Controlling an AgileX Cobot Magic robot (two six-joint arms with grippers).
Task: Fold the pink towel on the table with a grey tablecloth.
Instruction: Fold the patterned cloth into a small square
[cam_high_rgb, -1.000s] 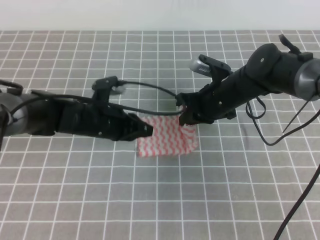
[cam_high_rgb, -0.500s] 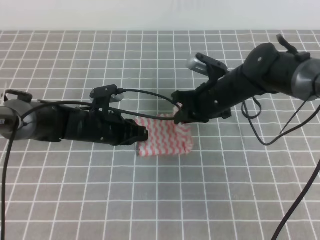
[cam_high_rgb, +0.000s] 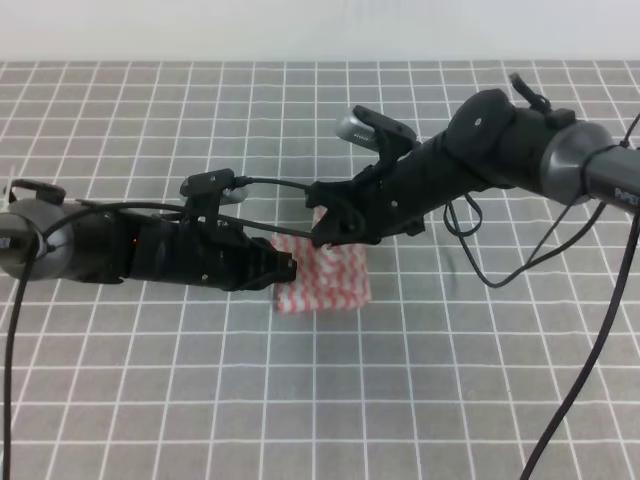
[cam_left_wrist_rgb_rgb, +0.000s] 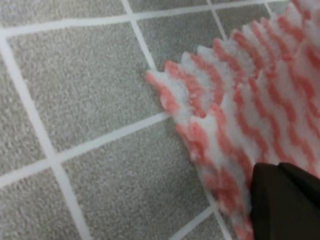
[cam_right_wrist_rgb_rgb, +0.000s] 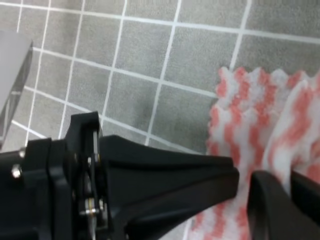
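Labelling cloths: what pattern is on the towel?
Pink-red and white wavy zigzag stripes on the pink towel, clearest in the left wrist view.

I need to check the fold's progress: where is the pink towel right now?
In the exterior high view the pink towel lies near the middle of the grey tablecloth, between the left gripper at its left edge and the right gripper at its far edge.

The pink towel (cam_high_rgb: 325, 277) lies on the table with a grey tablecloth (cam_high_rgb: 420, 390), between both tools.
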